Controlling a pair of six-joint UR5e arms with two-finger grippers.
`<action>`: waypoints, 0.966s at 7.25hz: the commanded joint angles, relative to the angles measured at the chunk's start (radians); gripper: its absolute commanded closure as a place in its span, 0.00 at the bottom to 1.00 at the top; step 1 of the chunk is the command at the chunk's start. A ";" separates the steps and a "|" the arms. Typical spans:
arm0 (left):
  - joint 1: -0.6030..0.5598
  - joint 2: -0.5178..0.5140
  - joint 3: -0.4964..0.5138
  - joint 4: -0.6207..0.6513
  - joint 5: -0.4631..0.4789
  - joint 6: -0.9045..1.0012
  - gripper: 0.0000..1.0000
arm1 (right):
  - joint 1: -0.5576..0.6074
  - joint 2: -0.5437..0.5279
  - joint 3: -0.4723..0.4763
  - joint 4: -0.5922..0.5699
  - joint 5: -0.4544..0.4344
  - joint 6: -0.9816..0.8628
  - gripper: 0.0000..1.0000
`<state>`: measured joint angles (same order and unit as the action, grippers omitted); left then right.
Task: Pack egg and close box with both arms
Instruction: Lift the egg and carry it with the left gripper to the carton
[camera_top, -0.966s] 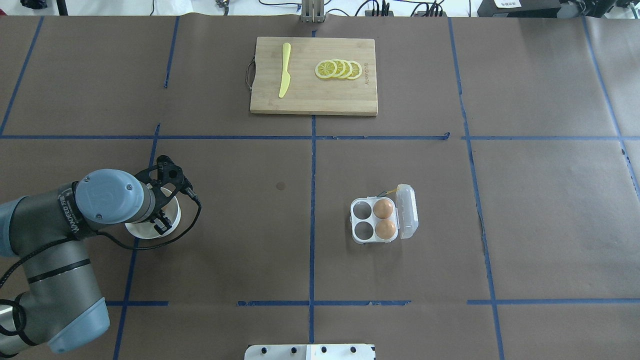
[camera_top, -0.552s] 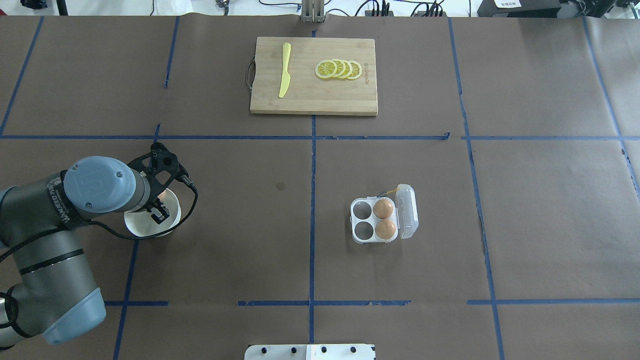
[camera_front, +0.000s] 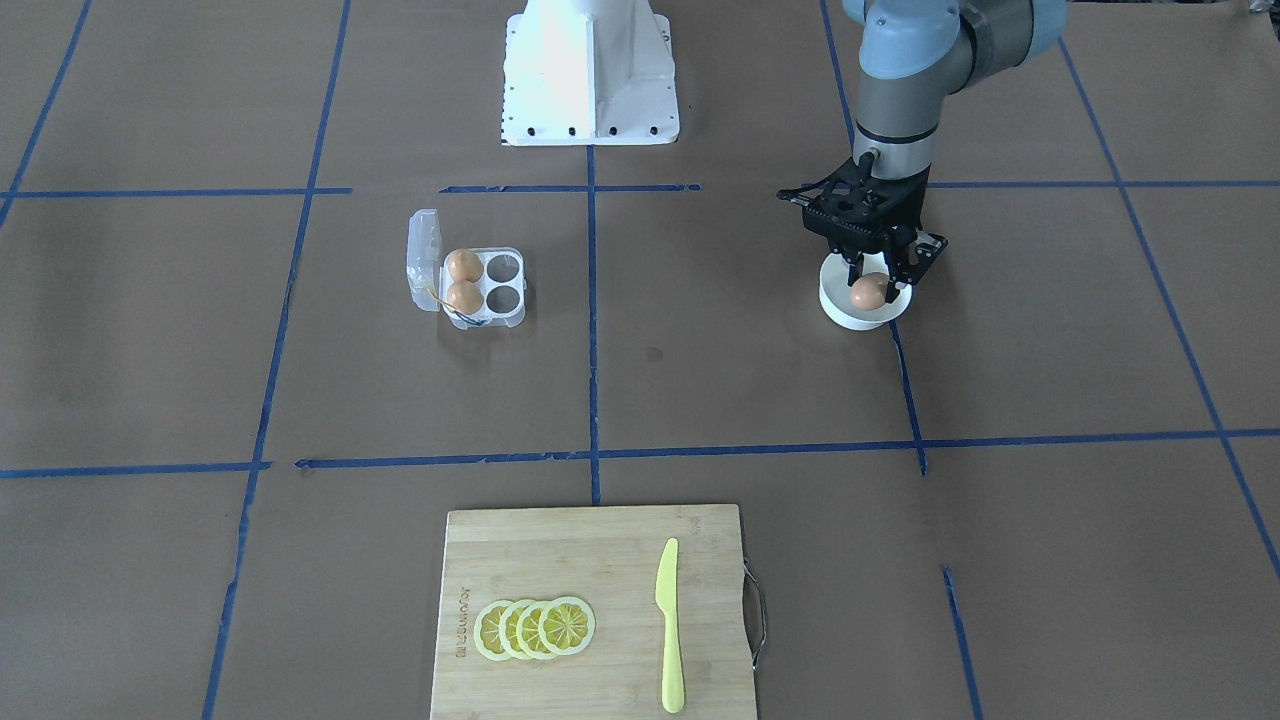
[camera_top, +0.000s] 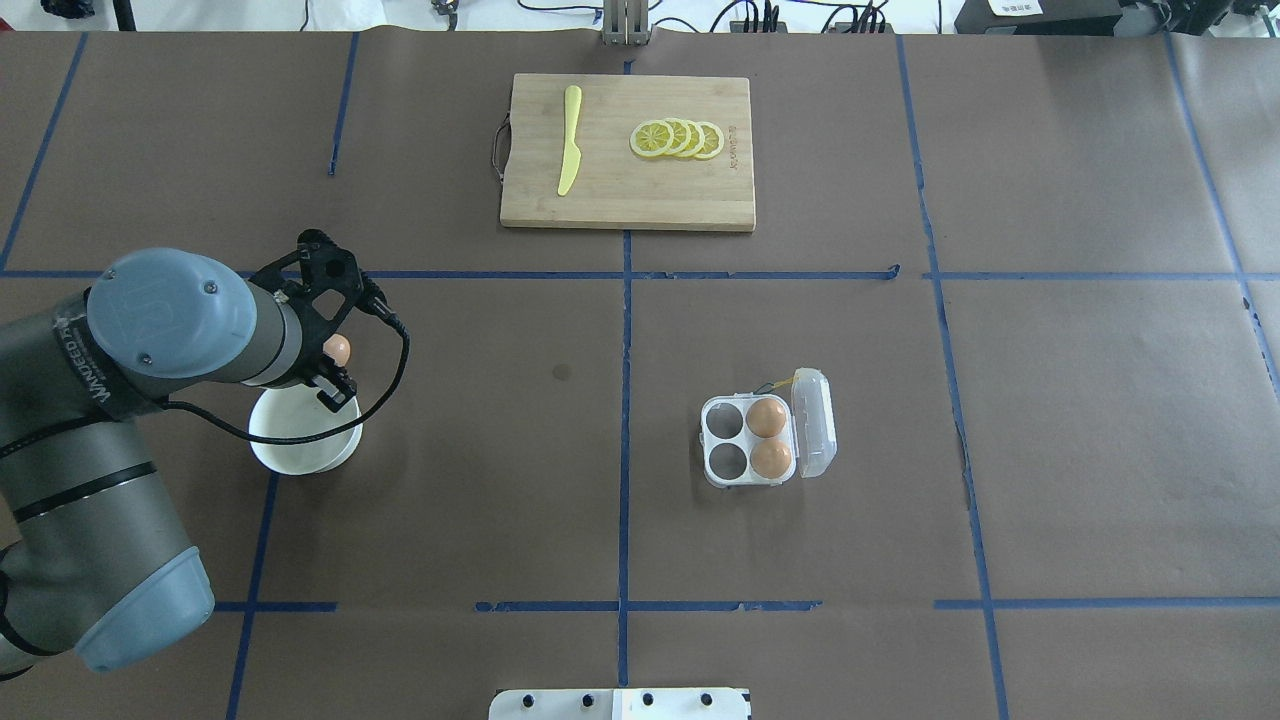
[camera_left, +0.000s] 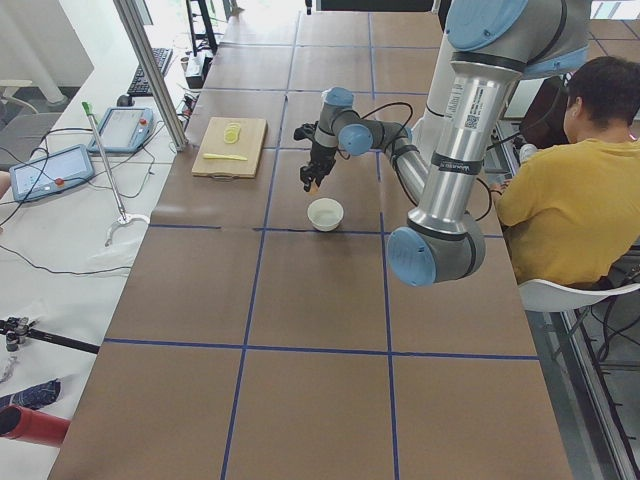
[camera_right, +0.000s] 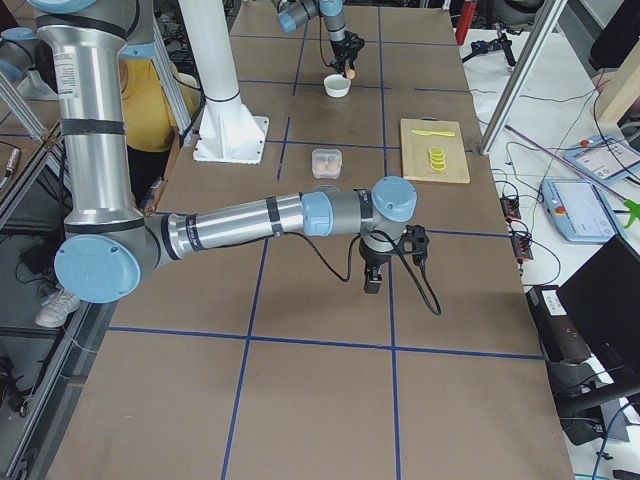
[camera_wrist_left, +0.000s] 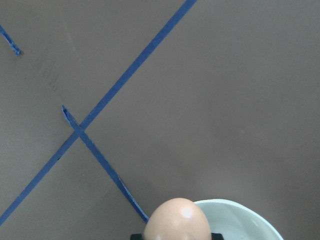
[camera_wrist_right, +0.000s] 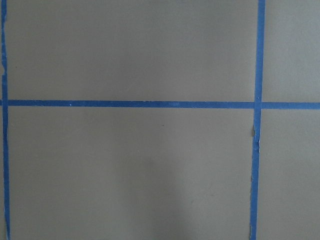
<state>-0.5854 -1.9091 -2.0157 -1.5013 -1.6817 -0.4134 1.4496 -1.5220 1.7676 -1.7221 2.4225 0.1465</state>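
My left gripper (camera_top: 336, 362) is shut on an orange-brown egg (camera_top: 338, 349) and holds it above the far rim of the white bowl (camera_top: 298, 452). The egg also shows in the front view (camera_front: 868, 291) and in the left wrist view (camera_wrist_left: 177, 220). The clear egg carton (camera_top: 727, 459) sits at centre-right, its lid (camera_top: 815, 422) open to the right. Two eggs (camera_top: 766, 417) fill its right cells; the two left cells are empty. My right gripper (camera_right: 372, 282) shows only in the exterior right view, low over the table; I cannot tell whether it is open.
A wooden cutting board (camera_top: 640, 195) lies at the far middle with a yellow knife (camera_top: 569, 140) and lemon slices (camera_top: 678, 138). Blue tape lines cross the brown table. A person in yellow (camera_left: 575, 200) sits beside the robot.
My left gripper has lifted out of the bowl with the egg in it and moved a little towards the far side. The carton has not moved.
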 joint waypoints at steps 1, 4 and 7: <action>0.022 -0.193 0.132 0.004 -0.082 -0.146 1.00 | 0.000 -0.001 0.009 -0.001 0.003 0.001 0.00; 0.093 -0.335 0.329 -0.199 -0.092 -0.344 1.00 | 0.000 -0.001 0.012 -0.001 0.006 0.002 0.00; 0.150 -0.430 0.425 -0.310 -0.089 -0.383 1.00 | 0.000 -0.004 0.012 -0.001 0.007 0.004 0.00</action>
<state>-0.4583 -2.3116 -1.6127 -1.7630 -1.7718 -0.7857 1.4496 -1.5249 1.7793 -1.7226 2.4286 0.1491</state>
